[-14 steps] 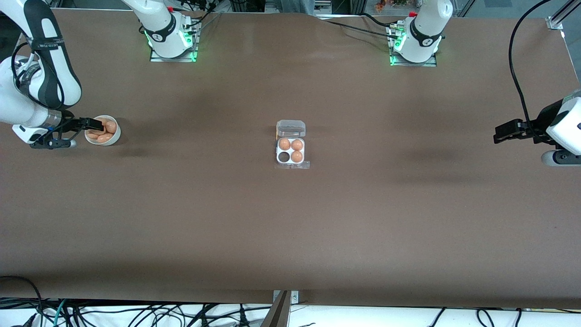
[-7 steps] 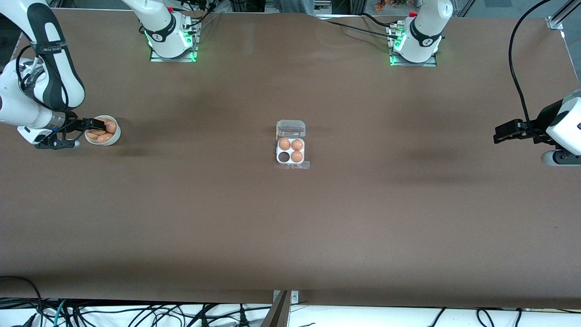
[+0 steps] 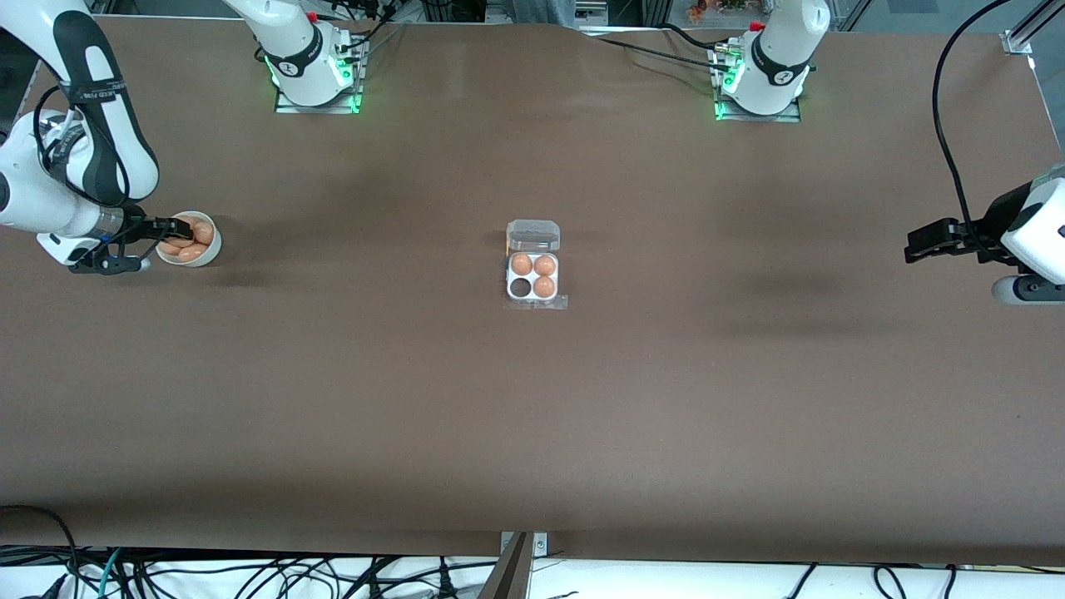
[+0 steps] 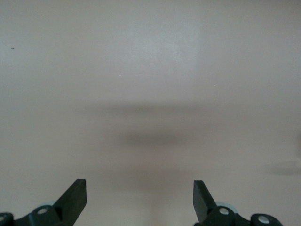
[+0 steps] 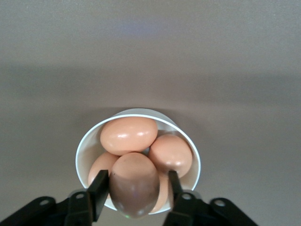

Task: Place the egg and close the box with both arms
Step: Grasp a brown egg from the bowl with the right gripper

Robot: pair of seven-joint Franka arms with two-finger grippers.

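Only eggs [image 5: 129,135] crowd the bowl [image 5: 84,149] beneath the right claw [image 5: 135,188].

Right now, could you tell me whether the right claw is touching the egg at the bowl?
Not touching yet: the right wrist view shows the right claw with both fingers still closing around the egg over the white bowl.

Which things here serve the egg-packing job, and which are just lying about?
Job:
small clear-plastic egg box, lid open
white bowl of brown eggs
brown egg between the right gripper jaws
left gripper, waiting, open

Lying about:
black cables past the brown table edge
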